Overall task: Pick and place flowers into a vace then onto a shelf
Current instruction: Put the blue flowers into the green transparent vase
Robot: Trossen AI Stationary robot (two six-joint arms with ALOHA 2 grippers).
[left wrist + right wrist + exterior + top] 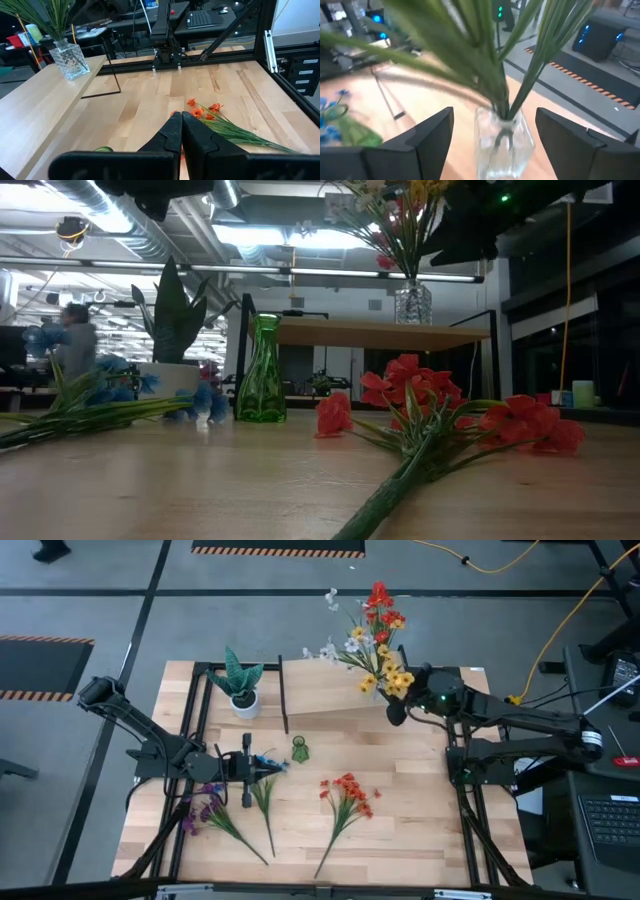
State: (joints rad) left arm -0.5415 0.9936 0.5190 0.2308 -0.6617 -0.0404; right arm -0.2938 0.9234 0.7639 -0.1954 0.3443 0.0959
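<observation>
right fingers [492, 137]: spread wide, one on each side of the clear glass vase [502, 142], not touching its walls in the right wrist view; nothing held.
left fingers [181, 131]: pressed together, tips meeting; the blue flower [266, 762] lies at their tips in the high view, but i cannot tell whether a stem is pinched.
clear glass vase: standing on the shelf [330, 690], between the right fingers, already carrying a mixed bunch of red, yellow and white flowers [378, 640].
green vase [300, 749]: empty, upright on the tabletop [420, 830], just ahead of the left fingers.
loose flowers: orange sprig [345, 797] beyond the left fingertips; purple sprig [207, 808] close beside the left fingers.
potted plant [240, 680]: on the tabletop, just left of the shelf; not part of the job.
handling, vases: glass looks hard, smooth and breakable, and top-heavy with a bunch in it; judged best taken low on the body, squarely, with a gentle squeeze.
handling, flowers: light, thin, springy stems that would likely flop; judged best pinched at mid stem, clear of the blossoms.
</observation>
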